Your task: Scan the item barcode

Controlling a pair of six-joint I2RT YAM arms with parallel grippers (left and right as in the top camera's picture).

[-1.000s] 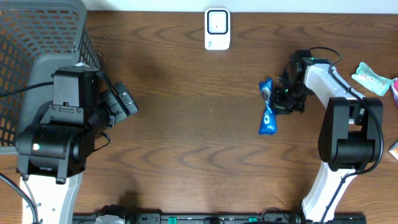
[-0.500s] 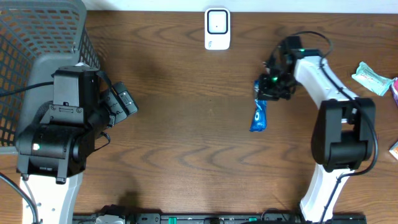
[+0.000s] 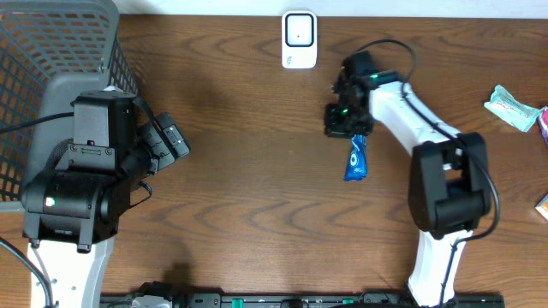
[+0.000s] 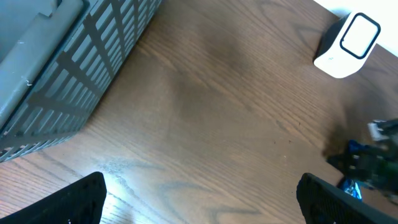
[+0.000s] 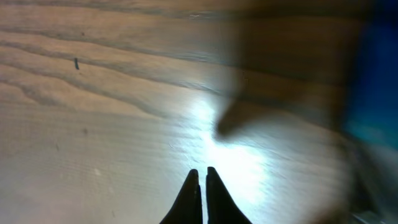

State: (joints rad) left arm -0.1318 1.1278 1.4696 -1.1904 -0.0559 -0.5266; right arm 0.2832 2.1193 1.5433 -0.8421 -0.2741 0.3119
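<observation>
The item, a blue snack packet (image 3: 357, 160), lies flat on the wooden table, below and right of the white barcode scanner (image 3: 299, 39). My right gripper (image 3: 340, 120) is shut and empty, just up and left of the packet's top end, between it and the scanner. In the right wrist view its tips (image 5: 202, 172) are pressed together over bare wood, and the packet (image 5: 380, 81) is a blue blur at the right edge. My left gripper (image 4: 200, 186) stands wide open over bare table at the left, far from both. The left wrist view shows the scanner (image 4: 347, 45) at top right.
A grey wire basket (image 3: 51, 51) fills the back left corner, close to the left arm. A teal packet (image 3: 512, 107) and other small items (image 3: 543, 204) lie along the right edge. My right arm reaches across the right half of the table.
The right gripper, shut throughout, swept left and towards the scanner. The blue packet slid a little left early on, then stayed put. The left arm has not moved.
</observation>
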